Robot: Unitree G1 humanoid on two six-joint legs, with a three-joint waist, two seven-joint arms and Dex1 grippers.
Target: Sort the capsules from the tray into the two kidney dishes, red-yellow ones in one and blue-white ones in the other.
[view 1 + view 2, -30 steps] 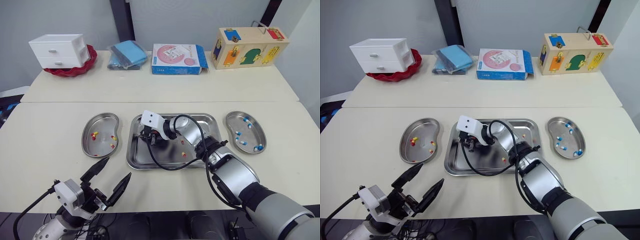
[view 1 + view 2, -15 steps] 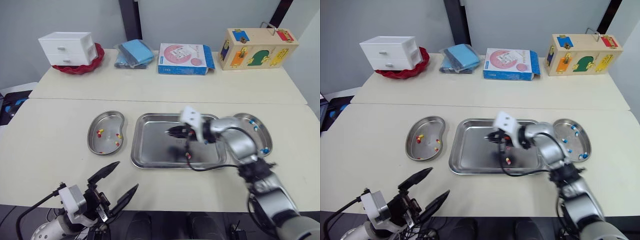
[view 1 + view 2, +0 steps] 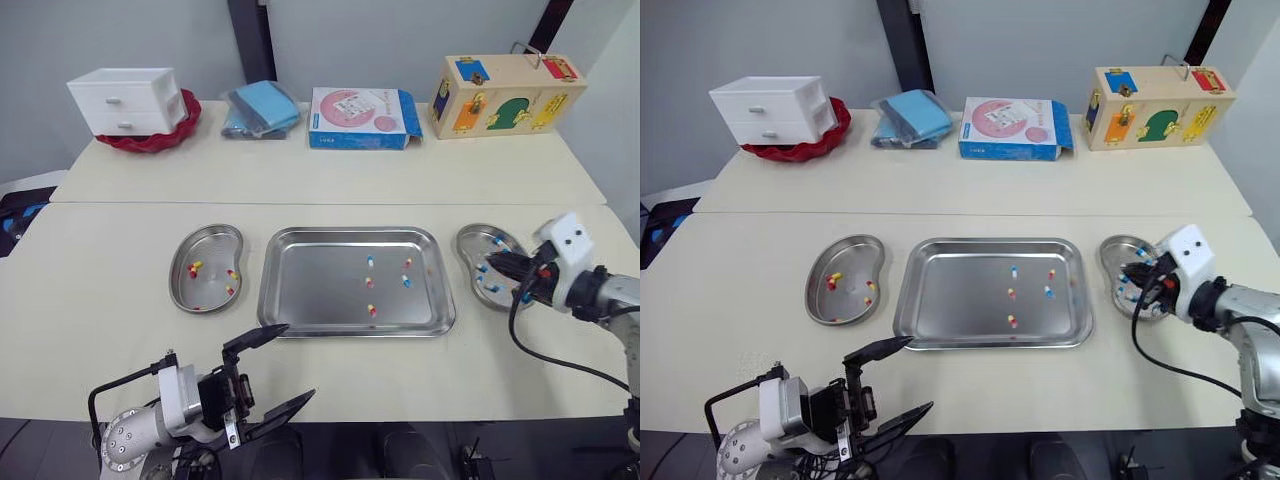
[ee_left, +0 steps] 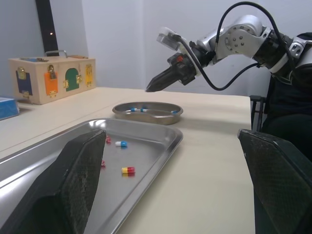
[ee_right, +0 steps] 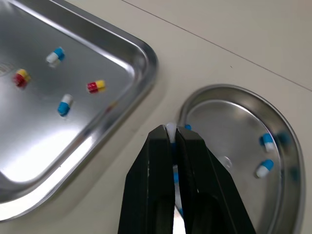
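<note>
Because a capsule is light, smooth and, I judge, easily crushed or flicked away, it is best pinched gently across its middle. My right gripper (image 5: 170,134) hangs over the right kidney dish (image 5: 229,122), jaws pressed on a blue-white capsule (image 5: 170,127) whose white end shows. That dish holds several blue-white capsules, the left kidney dish (image 3: 210,245) red-yellow ones, and the tray (image 3: 320,290) five of both kinds. My left gripper (image 3: 298,360) is spread wide, low at the table (image 3: 120,270) front.

Your right fingers (image 5: 151,185), a capsule (image 5: 170,127) between them, hang over the right dish (image 5: 229,122); the tray (image 5: 97,141) lies to their left, the left dish (image 3: 210,245) beyond it, all on the worktop (image 3: 100,250).
</note>
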